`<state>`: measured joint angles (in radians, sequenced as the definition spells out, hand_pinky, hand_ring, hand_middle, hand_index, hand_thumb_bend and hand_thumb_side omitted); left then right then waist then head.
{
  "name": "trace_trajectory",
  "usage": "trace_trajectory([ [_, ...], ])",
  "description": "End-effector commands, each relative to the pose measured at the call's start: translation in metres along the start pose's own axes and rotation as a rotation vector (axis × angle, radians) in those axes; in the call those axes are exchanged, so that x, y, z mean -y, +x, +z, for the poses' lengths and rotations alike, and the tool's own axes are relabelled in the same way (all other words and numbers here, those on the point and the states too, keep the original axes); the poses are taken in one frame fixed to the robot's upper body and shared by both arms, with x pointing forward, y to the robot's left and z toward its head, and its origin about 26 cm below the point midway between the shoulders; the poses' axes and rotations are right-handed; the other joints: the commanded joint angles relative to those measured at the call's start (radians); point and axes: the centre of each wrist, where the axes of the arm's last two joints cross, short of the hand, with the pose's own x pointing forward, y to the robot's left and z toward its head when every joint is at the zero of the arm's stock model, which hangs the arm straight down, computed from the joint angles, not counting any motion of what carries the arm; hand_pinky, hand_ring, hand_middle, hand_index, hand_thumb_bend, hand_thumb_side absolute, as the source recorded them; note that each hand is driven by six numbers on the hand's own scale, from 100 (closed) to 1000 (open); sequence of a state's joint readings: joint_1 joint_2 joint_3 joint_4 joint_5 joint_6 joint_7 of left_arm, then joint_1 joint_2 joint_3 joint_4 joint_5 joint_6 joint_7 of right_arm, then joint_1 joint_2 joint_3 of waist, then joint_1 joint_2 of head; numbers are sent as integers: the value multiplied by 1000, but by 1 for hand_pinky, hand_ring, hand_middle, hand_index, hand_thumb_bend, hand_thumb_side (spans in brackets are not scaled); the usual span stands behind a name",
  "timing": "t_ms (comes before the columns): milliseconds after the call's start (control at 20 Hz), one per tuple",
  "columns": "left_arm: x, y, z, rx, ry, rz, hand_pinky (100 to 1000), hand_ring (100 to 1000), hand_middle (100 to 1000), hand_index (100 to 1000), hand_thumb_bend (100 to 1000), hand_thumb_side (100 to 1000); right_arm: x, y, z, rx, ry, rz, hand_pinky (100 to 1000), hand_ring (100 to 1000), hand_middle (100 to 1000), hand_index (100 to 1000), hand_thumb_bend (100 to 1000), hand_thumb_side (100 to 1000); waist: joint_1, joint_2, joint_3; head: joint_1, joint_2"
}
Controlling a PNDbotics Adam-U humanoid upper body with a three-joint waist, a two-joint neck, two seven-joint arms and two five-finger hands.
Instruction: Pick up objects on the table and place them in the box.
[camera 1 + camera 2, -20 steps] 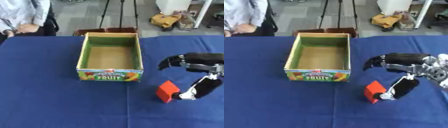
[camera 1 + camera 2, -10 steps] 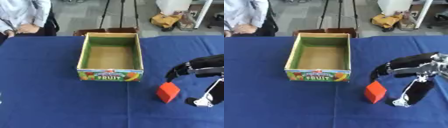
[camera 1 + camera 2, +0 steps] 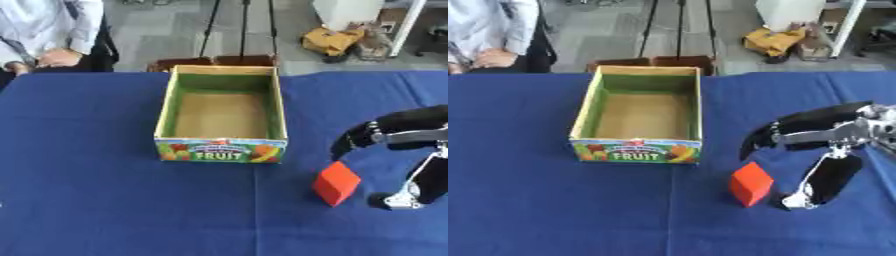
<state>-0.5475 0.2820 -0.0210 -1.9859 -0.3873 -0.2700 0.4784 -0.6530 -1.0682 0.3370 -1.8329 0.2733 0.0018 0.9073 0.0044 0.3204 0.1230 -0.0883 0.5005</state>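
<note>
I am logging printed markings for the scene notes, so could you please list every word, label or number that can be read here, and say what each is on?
"FRUIT": white capitals on a green band, on the near front panel of the box.
Small red label above "FRUIT" on that panel: too blurred to read.
The red block, the blue table cloth and the right hand: no text visible.

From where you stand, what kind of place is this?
Probably a lab or workshop. A table under a blue cloth holds a fruit box and a red block as a test setup, with tripod legs and clutter on the carpet-tiled floor behind.
</note>
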Motion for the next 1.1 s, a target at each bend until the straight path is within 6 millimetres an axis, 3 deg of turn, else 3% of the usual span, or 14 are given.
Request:
trace_trajectory([
  [50,-3,4,-8,34,0,-4,801,886,862,957,100,953,4,-6,1,-39,-1,13,872,975,933,1000,454,364,7,-30,3,-5,-7],
  [1100,-3,4,-7,24,8,-3,798,885,862,956,100,953,-4,-39,-33,-92,44,-27,819,910,866,951,366,372,9,-17,15,-16,-13],
])
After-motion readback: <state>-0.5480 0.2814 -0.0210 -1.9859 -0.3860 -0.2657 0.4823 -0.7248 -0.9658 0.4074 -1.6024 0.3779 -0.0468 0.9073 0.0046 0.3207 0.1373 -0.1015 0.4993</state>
